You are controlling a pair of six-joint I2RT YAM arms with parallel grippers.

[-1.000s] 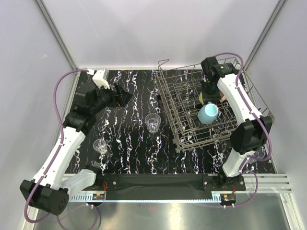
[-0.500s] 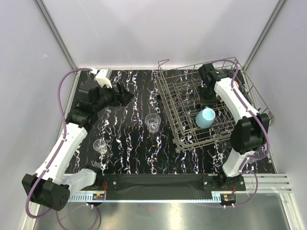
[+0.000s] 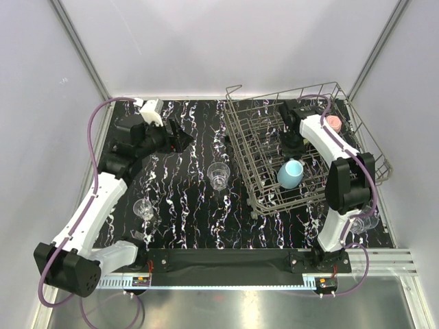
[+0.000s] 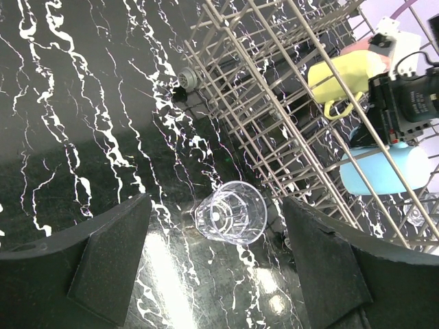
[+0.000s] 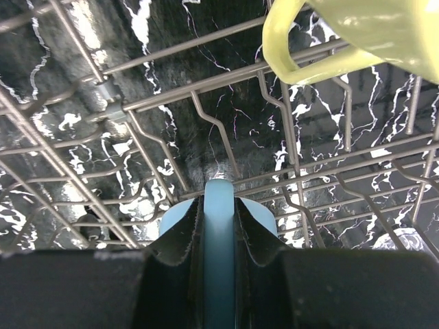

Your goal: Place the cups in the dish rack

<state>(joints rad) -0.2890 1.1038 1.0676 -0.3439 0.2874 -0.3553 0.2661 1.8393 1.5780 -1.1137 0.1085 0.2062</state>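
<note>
The grey wire dish rack (image 3: pixel 241 147) fills the back right of the table. Inside it my right gripper (image 3: pixel 291 148) is shut on the handle (image 5: pixel 219 233) of a light blue mug (image 3: pixel 290 173), which lies tilted low among the tines. A pale yellow mug (image 4: pixel 343 74) rests on its side just behind, and a pink mug (image 3: pixel 333 123) sits at the rack's back right. A clear glass (image 3: pixel 218 175) stands on the table left of the rack. My left gripper (image 3: pixel 180 139) hangs open above and behind that glass (image 4: pixel 230 214), which shows between its fingers (image 4: pixel 113 257).
Another clear glass (image 3: pixel 144 209) stands near the left arm at the front left. One more glass (image 3: pixel 363 219) sits in front of the rack's right end by the right arm's base. White walls close in the black marbled table (image 3: pixel 185 219).
My right arm has swung left and nearer with the blue mug, lowering it in the rack and uncovering the pink mug. The left gripper has edged slightly right.
</note>
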